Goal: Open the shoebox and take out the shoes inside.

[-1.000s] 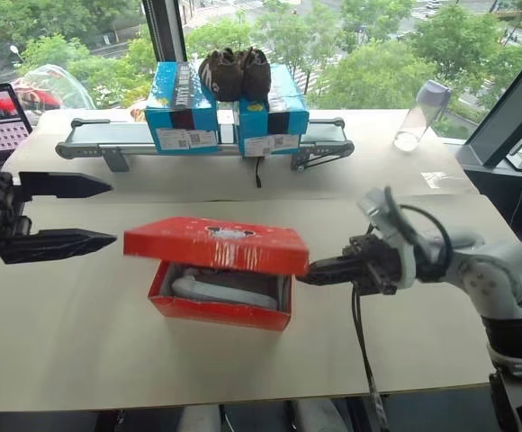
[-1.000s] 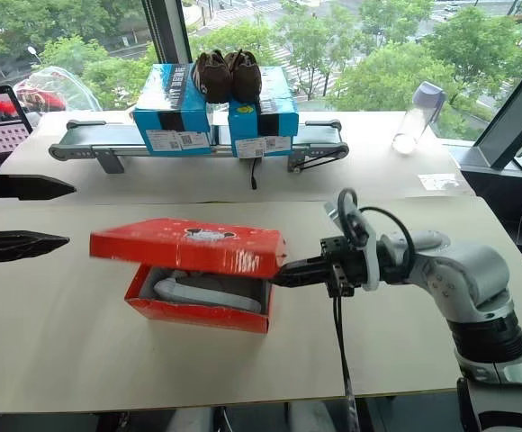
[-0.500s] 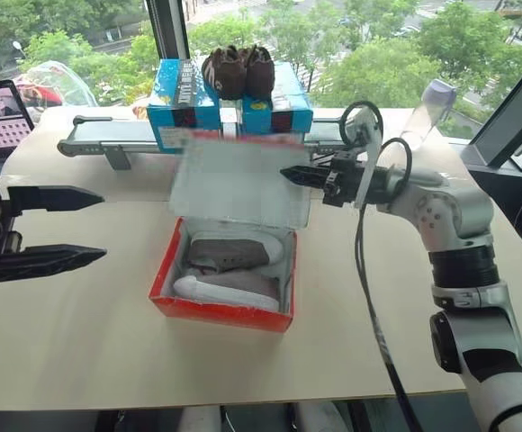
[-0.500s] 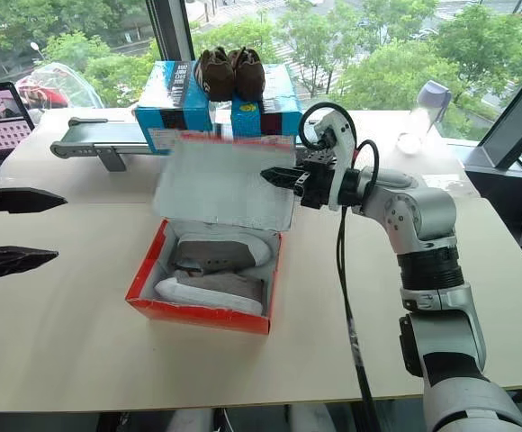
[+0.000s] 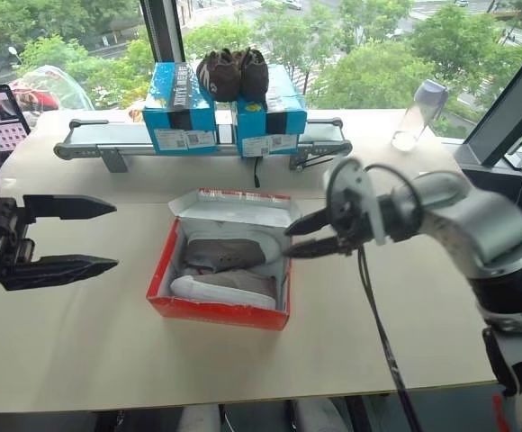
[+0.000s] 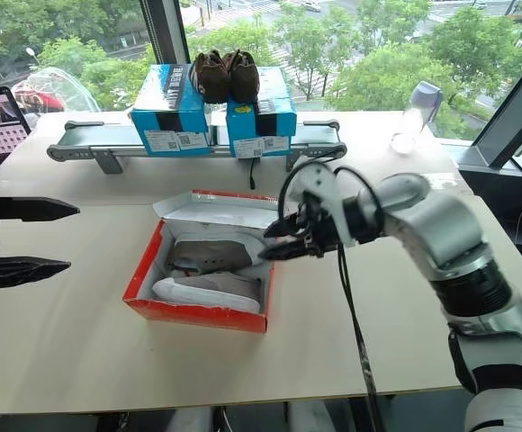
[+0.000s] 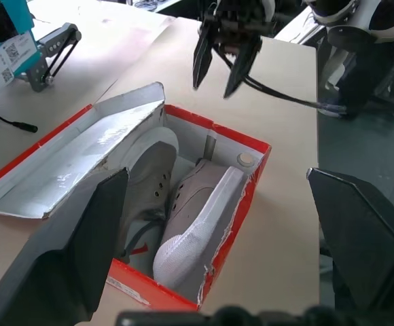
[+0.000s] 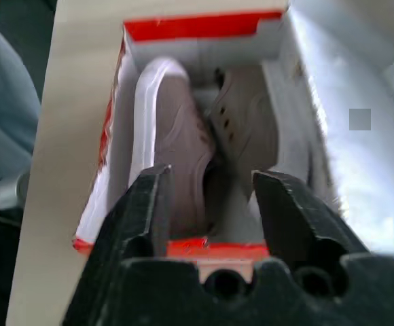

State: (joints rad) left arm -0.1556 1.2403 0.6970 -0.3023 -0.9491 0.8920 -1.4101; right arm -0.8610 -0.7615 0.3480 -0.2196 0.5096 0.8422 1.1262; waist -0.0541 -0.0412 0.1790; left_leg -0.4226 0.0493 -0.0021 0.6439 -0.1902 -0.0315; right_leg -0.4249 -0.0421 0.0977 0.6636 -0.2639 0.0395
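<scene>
Nearest the camera, on the tan table (image 5: 81, 342): the shoebox (image 5: 218, 310), red, lid thrown fully back toward the window and lying white side up; a second ago lid hung almost flat over the box, pinched at its right corner by the right gripper (image 5: 290, 241), half a second ago stood upright and blurred. Inside the shoebox, the shoes (image 5: 229, 265), grey-brown with whitish soles, side by side. Left wrist view adds a torn front edge of the box and perforations on the uppers, barely seen from the head views; right wrist view looks along the box's length over its red end wall. One toe end partly hidden by a gripper finger there.

Left of the shoebox, well apart: left gripper (image 5: 108, 236), fingers spread wide, level, much as before. Right of the shoebox, at its far right corner: right gripper, fingers now parted, holding nothing, tips just above the rim; touching or not, cannot tell.

Beyond the shoebox: conveyor (image 5: 90, 139), two blue boxes (image 5: 180, 112) with a dark brown pair (image 5: 234, 72) on top. Far right of those, a clear bottle (image 5: 418, 112).
</scene>
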